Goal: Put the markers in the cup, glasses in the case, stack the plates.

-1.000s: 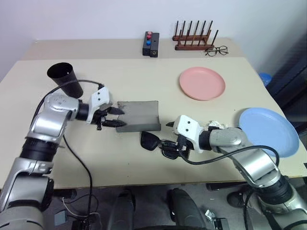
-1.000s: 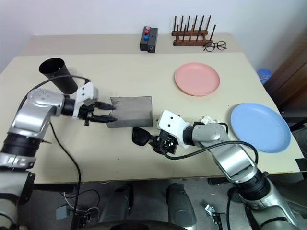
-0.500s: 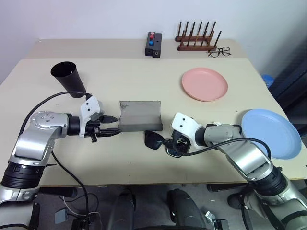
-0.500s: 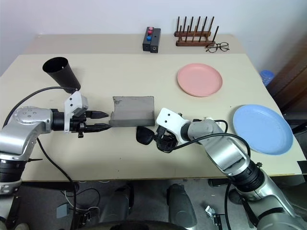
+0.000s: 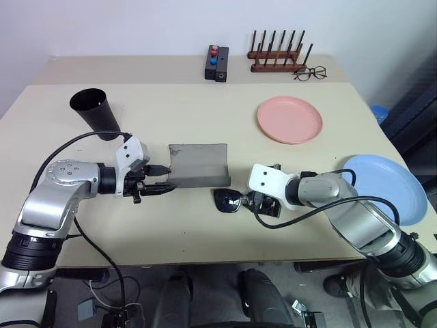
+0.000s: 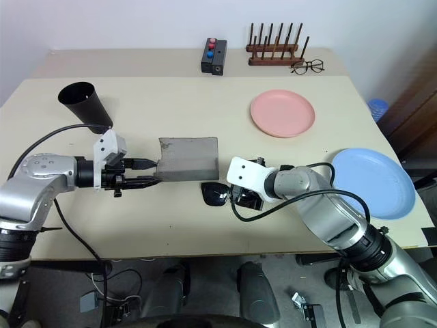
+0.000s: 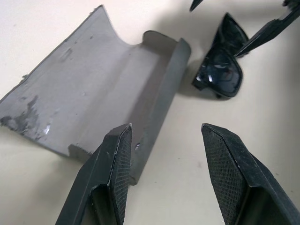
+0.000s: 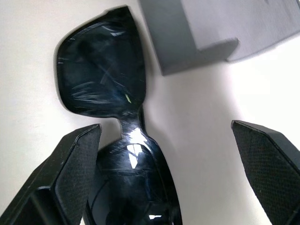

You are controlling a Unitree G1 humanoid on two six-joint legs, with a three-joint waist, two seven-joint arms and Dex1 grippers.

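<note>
Close the spread right gripper (image 8: 164, 178) squarely across the bridge of the glasses (image 6: 217, 195) lying just beside the open case (image 6: 188, 158), keeping the half-open, empty left gripper (image 6: 151, 172) hovering by its near-left corner.

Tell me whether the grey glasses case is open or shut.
Open. The case lies spread on the table, its bare inside facing up in the left wrist view; the sunglasses lie outside it, beside its near corner.
</note>
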